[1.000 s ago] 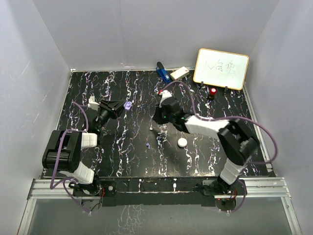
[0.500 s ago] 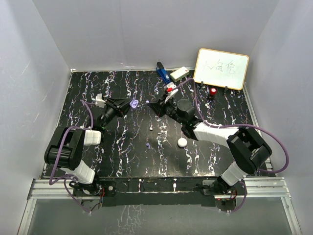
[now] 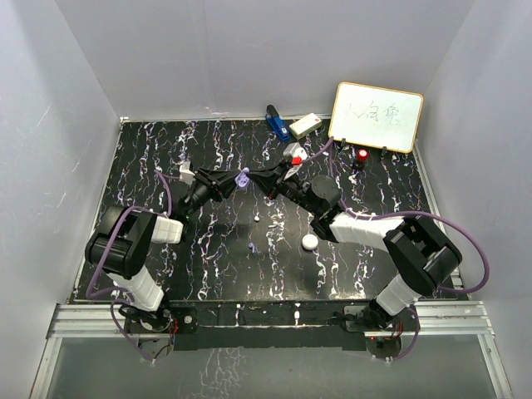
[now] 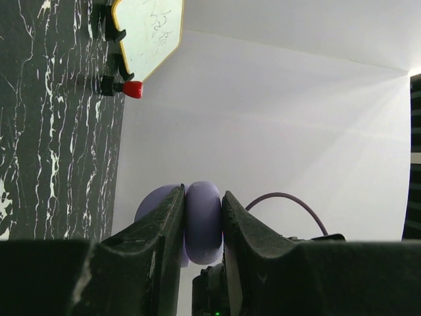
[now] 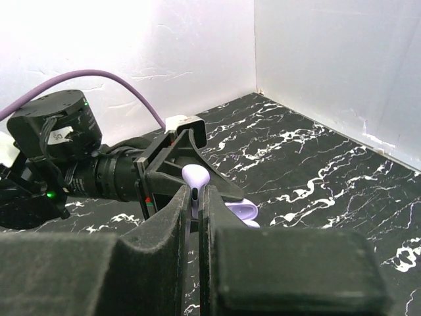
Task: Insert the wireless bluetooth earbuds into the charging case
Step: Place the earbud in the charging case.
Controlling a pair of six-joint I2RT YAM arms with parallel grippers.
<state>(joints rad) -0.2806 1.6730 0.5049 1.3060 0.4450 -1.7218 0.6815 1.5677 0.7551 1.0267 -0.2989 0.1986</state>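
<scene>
**A:** How does the left gripper (image 3: 236,179) stand?

**B:** It hangs above the middle of the table (image 3: 166,150), jaws clamped on the pale purple charging case (image 4: 202,222) and pressing on its two broad sides.

**A:** And the right gripper (image 5: 197,196)?

**B:** It faces the left one, tip to tip. Its jaws are pinched together on the stem of a pale purple earbud (image 5: 195,175), whose rounded head pokes out above the fingertips.

**A:** Is that bud in the case?

**B:** It sits just beside the case, but the views do not show whether they touch.

**A:** Anything loose?

**B:** A white earbud (image 3: 258,218) and a second purple earbud (image 3: 250,247) lie on the table, nearer than the grippers. A round white case (image 3: 309,242) lies to their right. A whiteboard (image 3: 376,116) stands at the far right, with a red-capped knob (image 3: 362,155) just in front of it.
</scene>
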